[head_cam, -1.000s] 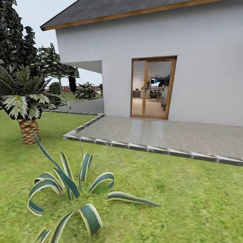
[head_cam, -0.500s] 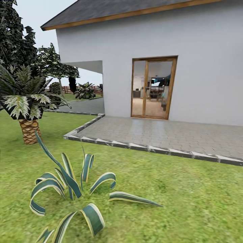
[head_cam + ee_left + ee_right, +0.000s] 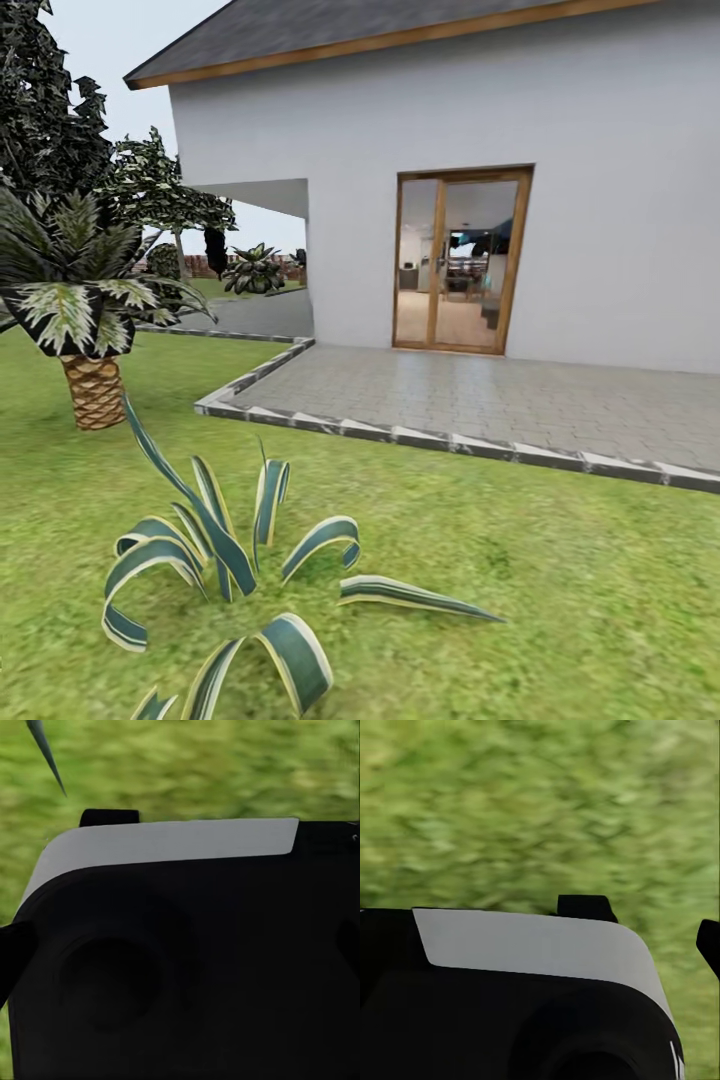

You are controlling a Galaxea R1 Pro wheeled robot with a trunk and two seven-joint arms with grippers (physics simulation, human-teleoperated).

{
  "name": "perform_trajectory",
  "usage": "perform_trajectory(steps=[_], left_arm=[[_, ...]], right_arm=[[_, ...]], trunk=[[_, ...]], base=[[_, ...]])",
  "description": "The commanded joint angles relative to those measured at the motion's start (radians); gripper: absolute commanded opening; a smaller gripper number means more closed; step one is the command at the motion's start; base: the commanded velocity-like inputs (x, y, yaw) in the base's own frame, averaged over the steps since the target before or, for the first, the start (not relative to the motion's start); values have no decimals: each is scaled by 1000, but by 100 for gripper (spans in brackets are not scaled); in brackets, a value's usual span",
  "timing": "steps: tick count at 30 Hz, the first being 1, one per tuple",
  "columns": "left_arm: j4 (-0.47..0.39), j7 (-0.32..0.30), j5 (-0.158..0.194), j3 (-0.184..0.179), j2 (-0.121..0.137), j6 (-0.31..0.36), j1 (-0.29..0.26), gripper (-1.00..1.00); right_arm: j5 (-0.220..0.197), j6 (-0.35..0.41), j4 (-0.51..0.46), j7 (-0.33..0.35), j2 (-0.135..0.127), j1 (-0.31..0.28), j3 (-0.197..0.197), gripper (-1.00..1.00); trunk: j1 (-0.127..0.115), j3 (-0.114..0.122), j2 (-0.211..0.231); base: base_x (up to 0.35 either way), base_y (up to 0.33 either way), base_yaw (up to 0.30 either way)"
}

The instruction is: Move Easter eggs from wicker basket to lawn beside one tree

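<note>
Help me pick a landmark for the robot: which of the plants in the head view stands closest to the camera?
The striped agave-like plant with curling blue-green, cream-edged leaves, low on the lawn. The scaly-trunked palm and the dark trees stand farther back.

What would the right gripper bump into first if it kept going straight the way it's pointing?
Probably just the lawn. Past the dark fingers, the right wrist view has blurry green grass with nothing else in the way, though how far off it lies is unclear.
</note>
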Motion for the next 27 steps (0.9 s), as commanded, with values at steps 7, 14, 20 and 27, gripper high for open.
perform_trajectory(steps=[7, 14, 20, 27], left_arm=[[-1, -3, 4, 0, 0, -1, 0, 100], [-1, -3, 4, 0, 0, -1, 0, 100], [-1, -2, 4, 0, 0, -1, 0, 100], [-1, -2, 4, 0, -1, -1, 0, 100]], right_arm=[[0, -4, 1, 0, 0, -1, 1, 100], [0, -4, 1, 0, 0, -1, 1, 100], [0, -4, 1, 0, 0, -1, 1, 100], [0, -4, 1, 0, 0, -1, 1, 100]], trunk=[[0, -1, 0], [0, -1, 0], [0, -1, 0], [0, -1, 0]], base=[[114, 165, 0], [29, 45, 0], [3, 5, 0], [0, 0, 0]])
